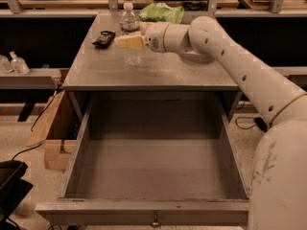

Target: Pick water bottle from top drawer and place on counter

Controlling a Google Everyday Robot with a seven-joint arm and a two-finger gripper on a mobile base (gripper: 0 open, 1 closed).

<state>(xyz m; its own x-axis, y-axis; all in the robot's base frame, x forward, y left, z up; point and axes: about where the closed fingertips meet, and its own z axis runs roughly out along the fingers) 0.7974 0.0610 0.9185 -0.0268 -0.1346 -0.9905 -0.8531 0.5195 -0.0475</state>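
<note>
The water bottle (128, 23), clear with a white cap, stands upright at the back left of the grey counter (182, 73). My gripper (130, 41) reaches in from the right. Its cream fingers (125, 41) are open around the bottle's middle and hide the label band. The bottle's base shows just below the fingers, at or on the counter surface. The top drawer (153, 171) is pulled wide open below the counter, with nothing on its flat bottom. Its small knob (155, 221) is at the front centre.
A black flat object (104, 38) lies left of the bottle on the counter. A green bag (161, 12) lies at the counter's back edge. Two pump-top bottles (14, 62) stand on a ledge at left. A cardboard box (53, 133) sits left of the drawer.
</note>
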